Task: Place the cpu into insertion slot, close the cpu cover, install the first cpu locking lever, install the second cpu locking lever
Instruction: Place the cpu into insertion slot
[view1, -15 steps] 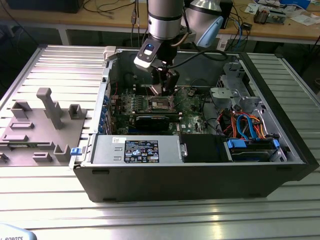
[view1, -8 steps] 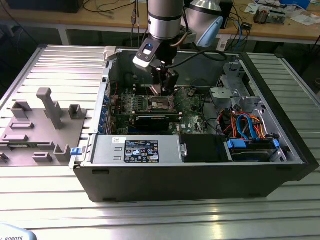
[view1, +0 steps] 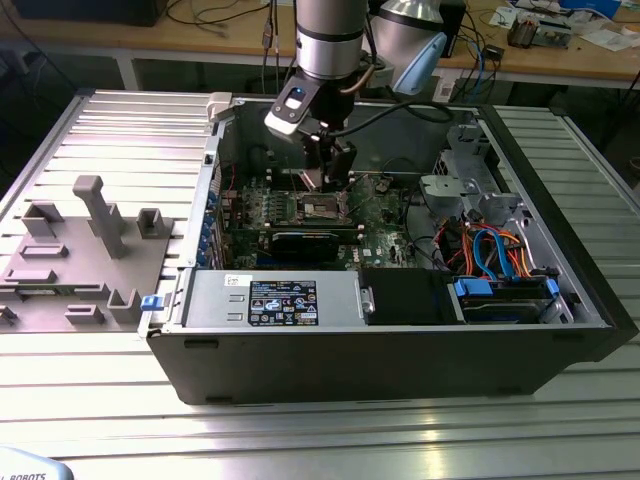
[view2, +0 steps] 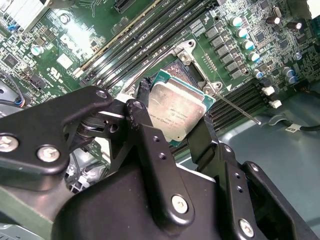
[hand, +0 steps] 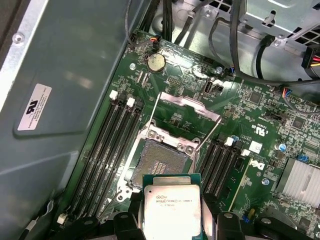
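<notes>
Clearly, the cpu (hand: 171, 200) is gripped by two of its side edges in the tool (view2: 174, 111), which is clenched on it. It seems to be held by the edges so that its pale face and its underside are not touched. The chip is held just above the insertion slot (hand: 156, 162) and a little to one side of it. It is not yet laid in. The slot is bare, with its tiny contacts showing. The cpu cover (hand: 189, 106) is swung up and back. The two thin locking levers (hand: 154, 112) are lifted as well, so the way down is free. The slot is set in the green motherboard (hand: 260, 115), between rows of long black slots (hand: 107, 145).

In the exterior view, the arm (view1: 330, 40) is seen in the upper middle of the frame, reaching down into an open computer case (view1: 400, 345). The case is laid on its side on a ribbed metal table (view1: 300, 440). A grey holder block (view1: 90, 240) is placed on that table toward the exterior view's left. A wooden table (view1: 590, 65) with cables and small parts is seen along the top of the frame.
</notes>
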